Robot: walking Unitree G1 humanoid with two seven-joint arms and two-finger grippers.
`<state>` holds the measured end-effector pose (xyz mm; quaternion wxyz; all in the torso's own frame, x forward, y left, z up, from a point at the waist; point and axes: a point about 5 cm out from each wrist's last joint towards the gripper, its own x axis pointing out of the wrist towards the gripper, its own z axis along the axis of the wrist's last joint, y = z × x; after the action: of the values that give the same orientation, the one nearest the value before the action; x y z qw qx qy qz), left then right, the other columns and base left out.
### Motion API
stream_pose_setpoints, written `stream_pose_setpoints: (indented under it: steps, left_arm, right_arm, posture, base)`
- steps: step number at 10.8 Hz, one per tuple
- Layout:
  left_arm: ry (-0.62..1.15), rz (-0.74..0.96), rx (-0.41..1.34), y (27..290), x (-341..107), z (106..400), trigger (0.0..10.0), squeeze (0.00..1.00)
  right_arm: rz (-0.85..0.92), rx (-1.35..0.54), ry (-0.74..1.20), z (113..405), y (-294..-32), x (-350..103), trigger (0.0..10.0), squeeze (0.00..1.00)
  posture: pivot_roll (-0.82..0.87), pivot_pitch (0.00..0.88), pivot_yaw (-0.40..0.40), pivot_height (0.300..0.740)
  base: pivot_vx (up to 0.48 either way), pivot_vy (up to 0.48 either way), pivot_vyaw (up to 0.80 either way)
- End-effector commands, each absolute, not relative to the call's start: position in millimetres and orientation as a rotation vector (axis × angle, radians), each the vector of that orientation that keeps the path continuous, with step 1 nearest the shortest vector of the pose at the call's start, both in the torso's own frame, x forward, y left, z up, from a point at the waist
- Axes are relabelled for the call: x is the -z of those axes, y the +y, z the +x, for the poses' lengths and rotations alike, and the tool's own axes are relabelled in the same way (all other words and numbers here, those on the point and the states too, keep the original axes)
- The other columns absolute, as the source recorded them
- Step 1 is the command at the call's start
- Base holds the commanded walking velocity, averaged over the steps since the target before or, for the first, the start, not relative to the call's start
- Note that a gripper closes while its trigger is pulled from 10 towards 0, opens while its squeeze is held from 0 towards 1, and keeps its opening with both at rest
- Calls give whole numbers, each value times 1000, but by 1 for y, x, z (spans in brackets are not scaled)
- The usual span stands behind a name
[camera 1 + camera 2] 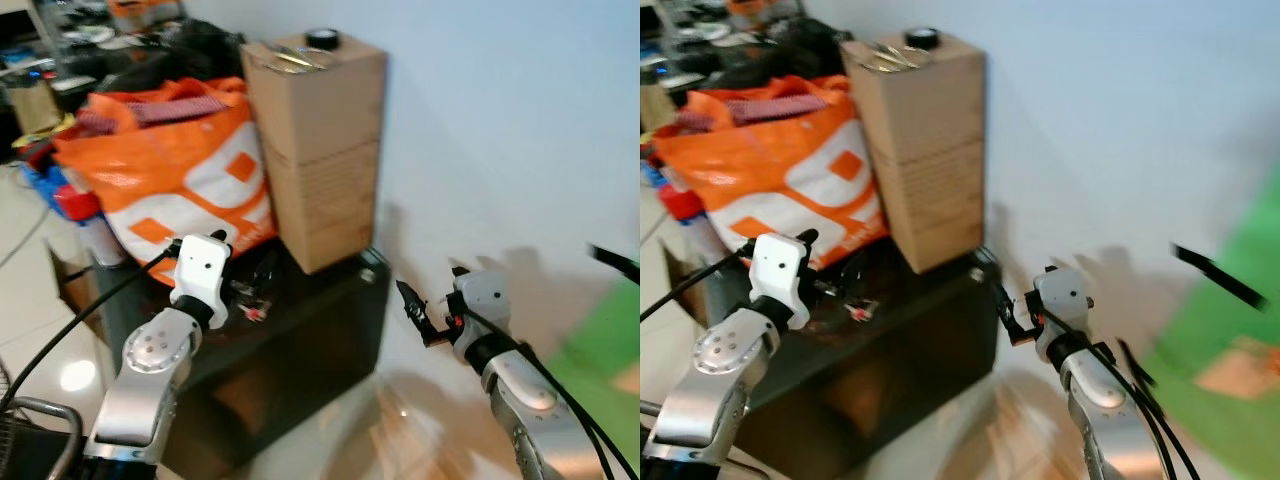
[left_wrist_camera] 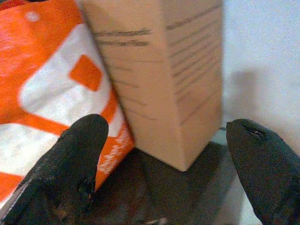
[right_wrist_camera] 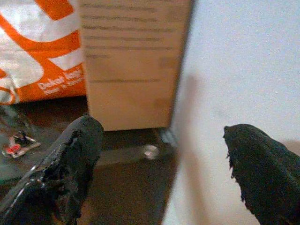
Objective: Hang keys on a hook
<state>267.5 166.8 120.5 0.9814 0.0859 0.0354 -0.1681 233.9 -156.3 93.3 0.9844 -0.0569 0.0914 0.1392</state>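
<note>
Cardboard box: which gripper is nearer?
Left. The left gripper hovers just beside the cardboard box, by its base and the orange bag; the right gripper hangs farther off, near the wall.

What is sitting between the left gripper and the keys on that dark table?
Nothing visible. The left gripper, fingers open, hovers right by what look like the keys on the dark table. The orange bag and cardboard box stand behind them, not between.
</note>
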Motion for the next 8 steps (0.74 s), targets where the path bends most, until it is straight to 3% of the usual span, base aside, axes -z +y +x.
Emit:
stream_pose_setpoints:
  steps: [1,2,8]
  left_arm:
    - [79,190,341,172,-121,269,10000,1000]
    - [80,197,353,171,-121,269,10000,1000]
    - [92,168,372,169,-119,266,10000,1000]
  right_arm:
    - [-118,-292,177,233,-151,-94,10000,82]
    - [-129,-292,181,232,-151,-93,10000,0]
    - [-140,-305,186,226,-153,-93,10000,0]
  posture:
    - [-81,0,54,732]
    - [-83,0,55,732]
    - [-91,0,52,732]
  base:
    - [322,0,0]
    - [322,0,0]
    - [323,0,0]
